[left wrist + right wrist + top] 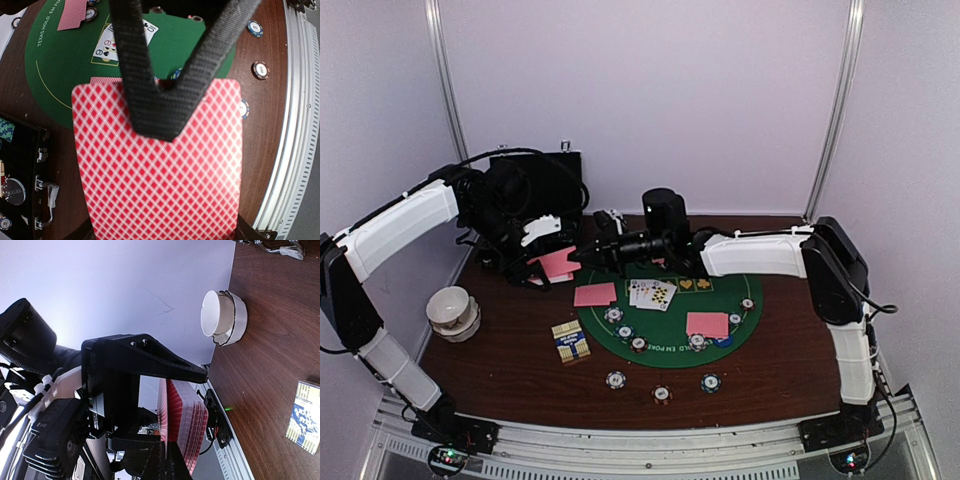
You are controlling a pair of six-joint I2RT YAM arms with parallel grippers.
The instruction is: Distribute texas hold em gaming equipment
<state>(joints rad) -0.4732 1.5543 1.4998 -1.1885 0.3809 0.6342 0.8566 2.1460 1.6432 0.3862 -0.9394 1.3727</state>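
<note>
Left gripper (163, 114) clamps several pink-backed playing cards (160, 190) at 10 o'clock of the green mat (665, 322). Right gripper (580, 256), closed, lies just beside them; its contact with them is indeterminate.

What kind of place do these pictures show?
Probably a robot test booth: plain white walls with metal posts enclose a wooden table, the left arm and right arm are bolted at its metal rail, and a poker mat lies on it.

Top view high, rear, looking down table (520, 378); wrist views close. Left shares mat (55, 60), right shares bowl (222, 315).
</note>
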